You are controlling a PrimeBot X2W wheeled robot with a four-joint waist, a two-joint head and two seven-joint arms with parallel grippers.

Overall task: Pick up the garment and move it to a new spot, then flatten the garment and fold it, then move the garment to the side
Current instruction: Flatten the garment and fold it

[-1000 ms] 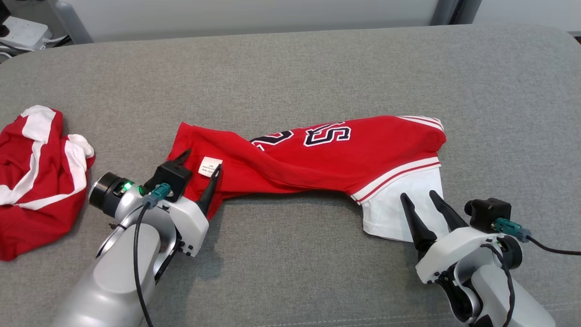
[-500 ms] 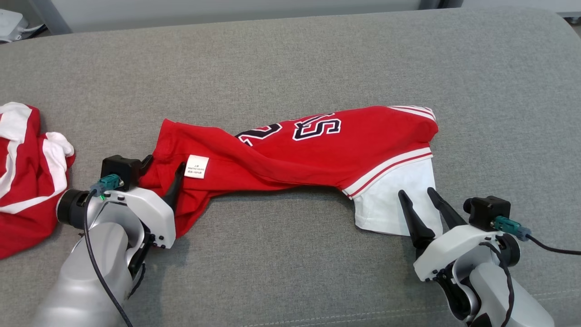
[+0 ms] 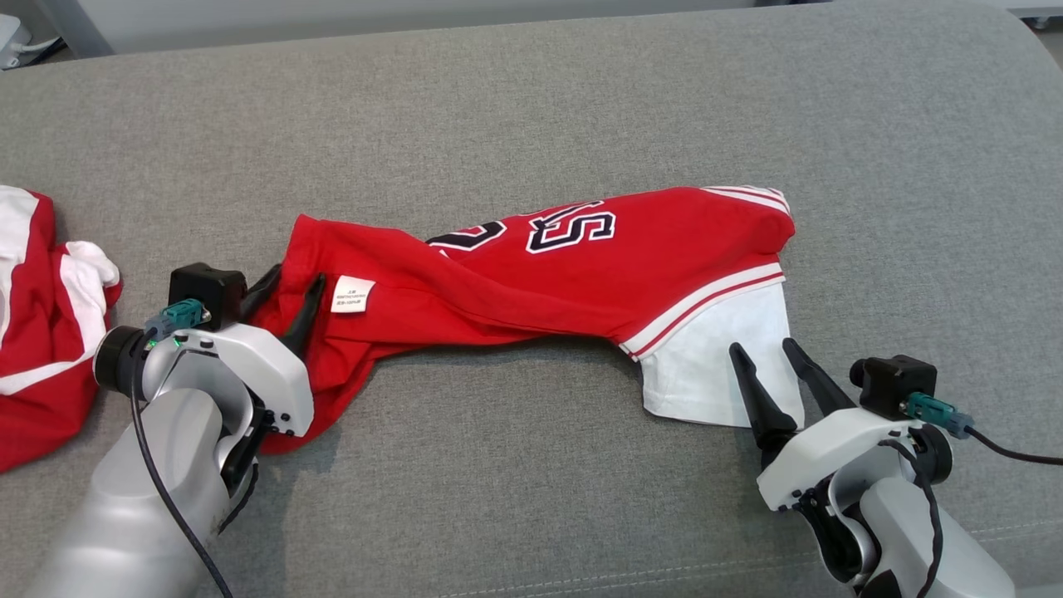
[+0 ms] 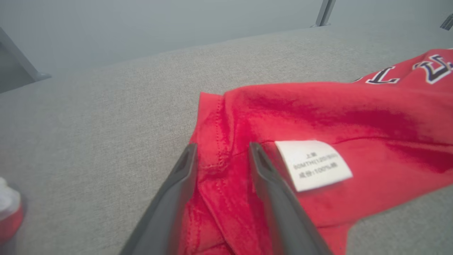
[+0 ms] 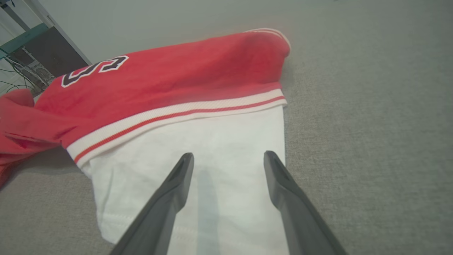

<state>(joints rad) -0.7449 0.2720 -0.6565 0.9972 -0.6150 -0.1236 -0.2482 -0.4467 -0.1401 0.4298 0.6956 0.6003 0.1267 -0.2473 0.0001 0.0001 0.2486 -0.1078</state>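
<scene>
Our part-open left fingers (image 3: 306, 301) straddle the garment (image 3: 664, 257) hem (image 4: 212, 156) at nine o'clock, right fingers (image 3: 753, 390) gape empty over the sleeve (image 3: 706, 374); we may pinch one layer.

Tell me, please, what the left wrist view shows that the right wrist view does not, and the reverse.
Left wrist view: a white label beside the left fingers, which stand apart, and a stitched red hem corner between them. Right wrist view: a white fabric panel, a striped band, and the right fingers spread wide over that panel. Shared: the red garment, its dark lettering and the grey surface.
</scene>
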